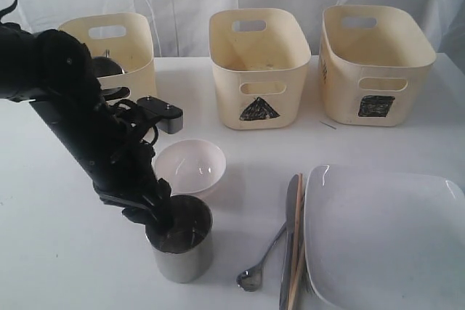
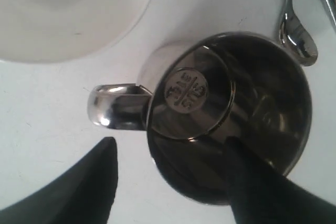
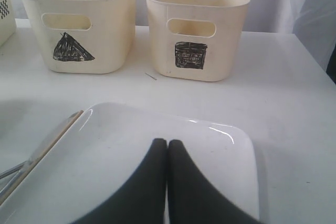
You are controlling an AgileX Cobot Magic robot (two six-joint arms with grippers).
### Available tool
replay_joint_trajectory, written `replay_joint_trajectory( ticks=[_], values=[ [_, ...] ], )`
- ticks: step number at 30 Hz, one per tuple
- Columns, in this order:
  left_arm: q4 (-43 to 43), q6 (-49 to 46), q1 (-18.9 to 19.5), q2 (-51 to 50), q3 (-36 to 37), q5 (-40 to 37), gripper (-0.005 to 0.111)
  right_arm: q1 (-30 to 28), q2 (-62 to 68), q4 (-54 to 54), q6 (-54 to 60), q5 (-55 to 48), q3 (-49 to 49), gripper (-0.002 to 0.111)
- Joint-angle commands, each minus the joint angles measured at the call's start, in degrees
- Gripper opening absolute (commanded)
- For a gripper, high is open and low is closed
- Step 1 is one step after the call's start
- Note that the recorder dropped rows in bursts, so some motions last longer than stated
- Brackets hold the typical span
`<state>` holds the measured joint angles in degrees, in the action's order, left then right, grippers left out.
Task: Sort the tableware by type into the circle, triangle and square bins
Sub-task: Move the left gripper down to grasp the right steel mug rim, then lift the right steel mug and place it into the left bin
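The left fingers (image 1: 154, 214) are at the steel mug (image 1: 182, 252), which stands upright on the worktop (image 1: 58, 252). They are spread apart across its wall. In the left wrist view one finger (image 2: 86, 190) is outside the mug, just beside the handle (image 2: 113, 107), with a strip of bare worktop showing between its tip and the steel. The other finger (image 2: 262, 187) reaches in over the rim. Neither visibly presses on the mug, so it is not gripped.

Just past these fingers, close to the mug but apart from it, sits the small white bowl (image 1: 190, 166). To their other side the steel spoon (image 1: 256, 270) lies near the mug. The knife (image 1: 288, 252) and the wooden chopsticks (image 1: 297, 237) lie side by side further out, along the edge of the large white square plate (image 1: 385, 245).

The right fingers (image 3: 164, 148) are pressed together with nothing between them and hang over the plate. The chopsticks lie off to one side of them. Well beyond their tips stand the triangle bin (image 3: 110, 45) and the square bin (image 3: 226, 51), side by side.

A third cream bin (image 1: 142, 70) stands behind the left arm, which hides its mark. Something dark and rounded shows inside it, too hidden to name.
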<state>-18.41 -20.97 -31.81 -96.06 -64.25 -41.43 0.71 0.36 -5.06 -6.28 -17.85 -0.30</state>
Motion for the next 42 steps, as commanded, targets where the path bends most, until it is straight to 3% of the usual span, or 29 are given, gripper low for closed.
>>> replay_joint_trajectory(
  ticks=[1,13,16,21,27,31,35,42],
  values=[
    [-0.4,0.8,-0.3,-1.3,1.3,0.4,0.062,0.4,-0.4,-0.3,0.0,0.8,0.3,0.000],
    [-0.4,3.4,-0.3,-3.3,2.8,5.1,0.060,0.4,-0.4,-0.3,0.0,0.8,0.3,0.000],
    [-0.4,3.8,-0.3,-3.3,2.8,5.4,0.045,0.4,-0.4,-0.3,0.0,0.8,0.3,0.000],
    [0.2,4.3,-0.3,-3.2,2.8,1.7,0.003,0.4,-0.4,-0.3,0.0,0.8,0.3,0.000],
    [5.6,3.8,-0.3,-1.9,0.8,-7.7,0.000,0.4,-0.4,-0.3,0.0,0.8,0.3,0.000],
    [9.6,4.8,-0.3,1.5,-1.9,-9.8,0.000,0.4,-0.4,-0.3,0.0,0.8,0.3,0.000],
    [20.4,10.2,-0.3,5.7,-6.5,-8.5,0.000,0.4,-0.4,-0.3,0.0,0.8,0.3,0.000],
    [53.3,32.2,0.2,9.1,-15.2,-0.4,0.000,0.4,-0.4,-0.3,0.0,0.8,0.3,0.000]
  ],
)
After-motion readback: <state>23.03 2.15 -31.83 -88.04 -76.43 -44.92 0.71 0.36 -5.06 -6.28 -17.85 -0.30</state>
